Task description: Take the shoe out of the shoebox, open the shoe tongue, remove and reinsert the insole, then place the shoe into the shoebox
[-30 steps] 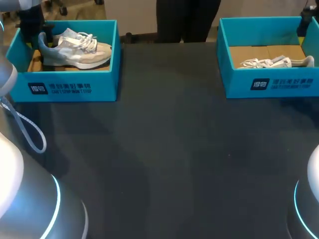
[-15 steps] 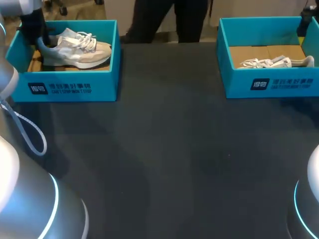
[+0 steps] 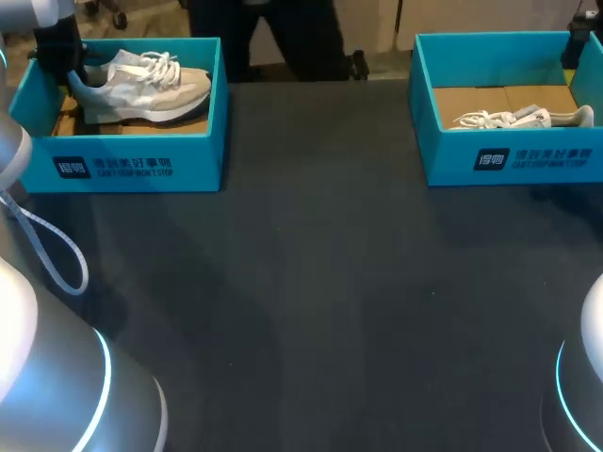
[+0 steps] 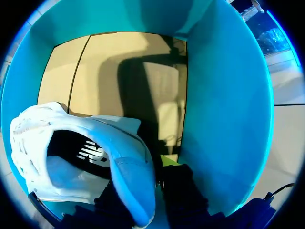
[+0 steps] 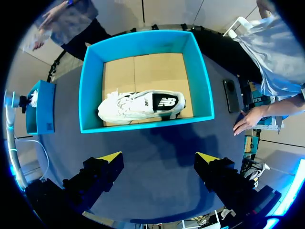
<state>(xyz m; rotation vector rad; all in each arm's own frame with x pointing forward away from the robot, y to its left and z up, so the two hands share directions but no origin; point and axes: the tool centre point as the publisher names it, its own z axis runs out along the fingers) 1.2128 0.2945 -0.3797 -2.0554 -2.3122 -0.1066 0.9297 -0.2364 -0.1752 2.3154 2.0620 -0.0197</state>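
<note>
shoe (image 3: 141, 89): grey-and-cream trainer, white laces, white midsole, toe pointing right, in the teal shoebox (image 3: 122, 165) at the desk's (image 3: 320, 282) far left. left pincer (image 4: 145, 191) clamped on its heel collar. right pincer (image 5: 158, 158) wide open, holding nothing.

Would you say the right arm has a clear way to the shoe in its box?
Probably yes: the right gripper is open, the shoebox ahead of it has no lid, and nothing covers the shoe.
</note>
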